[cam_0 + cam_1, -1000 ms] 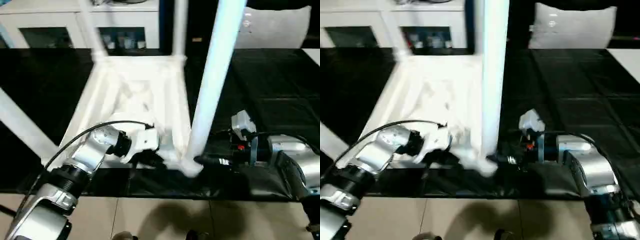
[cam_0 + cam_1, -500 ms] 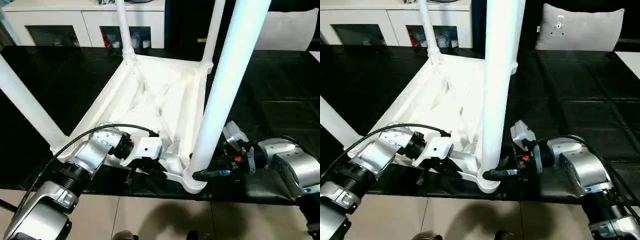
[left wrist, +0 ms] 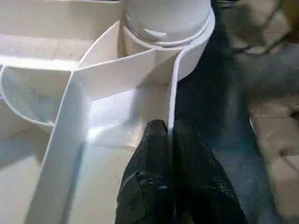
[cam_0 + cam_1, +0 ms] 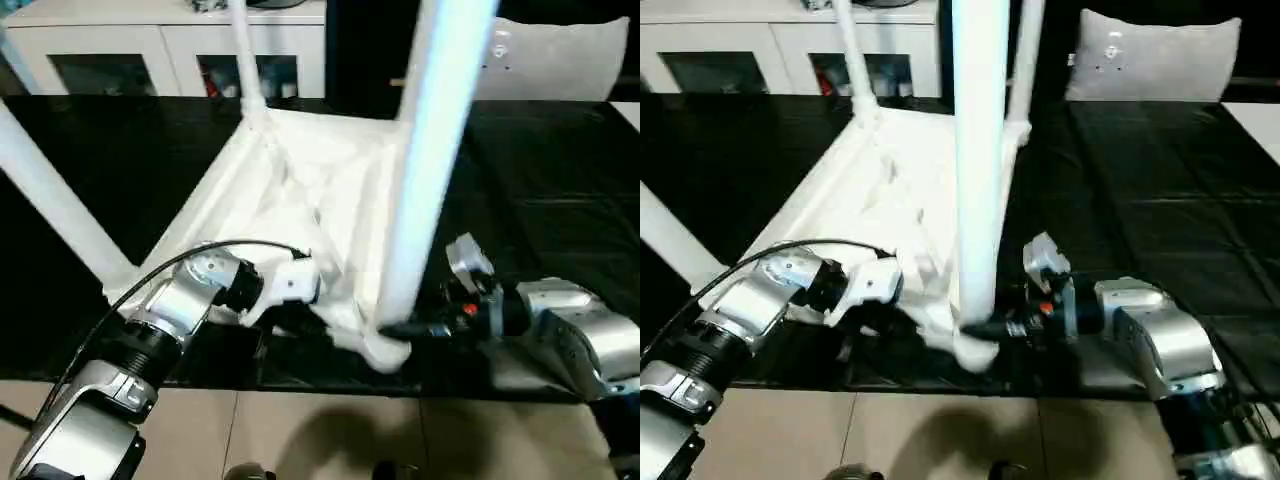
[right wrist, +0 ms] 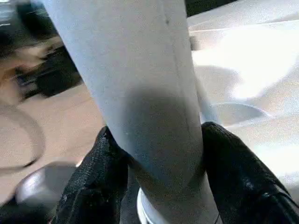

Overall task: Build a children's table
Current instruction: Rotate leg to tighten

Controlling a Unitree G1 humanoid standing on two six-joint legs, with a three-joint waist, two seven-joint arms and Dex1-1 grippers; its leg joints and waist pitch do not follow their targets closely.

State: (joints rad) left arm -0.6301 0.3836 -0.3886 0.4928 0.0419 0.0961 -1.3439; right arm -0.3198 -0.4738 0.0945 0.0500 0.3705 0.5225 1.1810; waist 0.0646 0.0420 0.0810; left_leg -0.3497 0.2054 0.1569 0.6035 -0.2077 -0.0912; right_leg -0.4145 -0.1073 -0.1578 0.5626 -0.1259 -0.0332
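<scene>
A: Where is the small white plastic children's table (image 4: 300,190) sitting?

B: It is lying upside down on the black-covered surface (image 4: 120,160), ribbed underside facing up, its near edge reaching close to the surface's front edge. The long round tapered white legs are standing up from the corner sockets; the near right-hand leg (image 4: 425,150) is rising at the front corner nearest the right arm.

A: What is the right end effector (image 4: 980,328) doing?

B: It is reaching in level from the right, and its two black fingers (image 5: 243,177) are pressing on either side of that leg just above the socket (the wrist view shows the leg filling the gap between them), so it is pinching the leg.

A: And the left end effector (image 3: 170,135)?

B: Its fingers are pressed together on the thin white rim wall of the table's underside, close beside the same corner socket (image 3: 163,28); one finger is lying inside the rim, the other outside, over the black surface.

A: Anything behind?

B: A white glass-doored cabinet (image 4: 150,50) is standing beyond the surface's far edge, and a grey cushion (image 4: 1150,55) is sitting towards the far right corner.
</scene>
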